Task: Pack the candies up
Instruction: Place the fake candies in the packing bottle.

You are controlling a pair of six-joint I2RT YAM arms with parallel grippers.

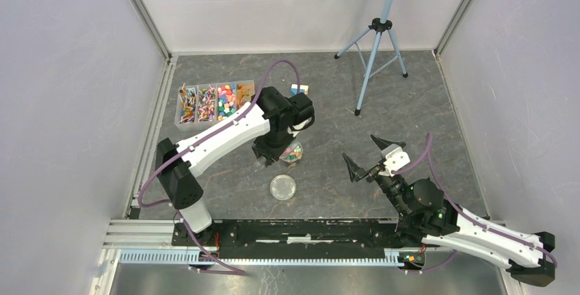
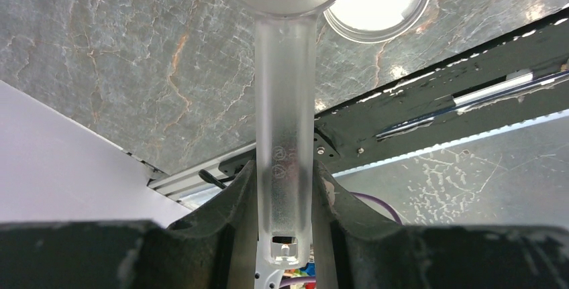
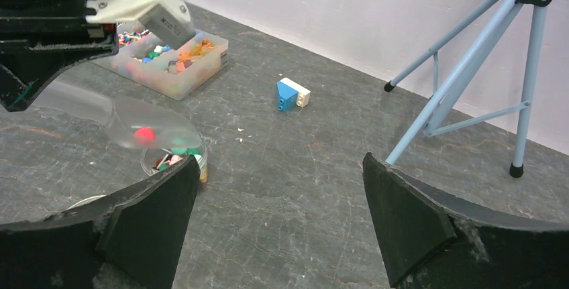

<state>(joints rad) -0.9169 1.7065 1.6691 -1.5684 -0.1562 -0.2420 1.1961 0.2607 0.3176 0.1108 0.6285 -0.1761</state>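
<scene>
Candies (image 1: 226, 100) sorted in compartment tray (image 3: 181, 86), bench (image 1: 424, 103) 11 o'clock; more in clear cup (image 3: 200, 161) mid-bench. One red candy (image 3: 143, 133) in clear scoop (image 2: 285, 101) just above cup. Left pincer (image 2: 285, 168) clamped on scoop handle. Right pincer (image 3: 280, 161) spread wide, empty, 3 o'clock of cup. Clear round lid (image 1: 283, 187) at cup's 6 o'clock.

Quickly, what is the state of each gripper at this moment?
Left gripper: closed on the handle of a clear plastic scoop.
Right gripper: open, holding nothing.

Marbled grey table (image 1: 328, 172) carries compartment tray (image 1: 179, 125), jar (image 1: 294, 154), lid (image 1: 283, 187), block (image 1: 299, 90), tripod (image 1: 375, 55).
</scene>
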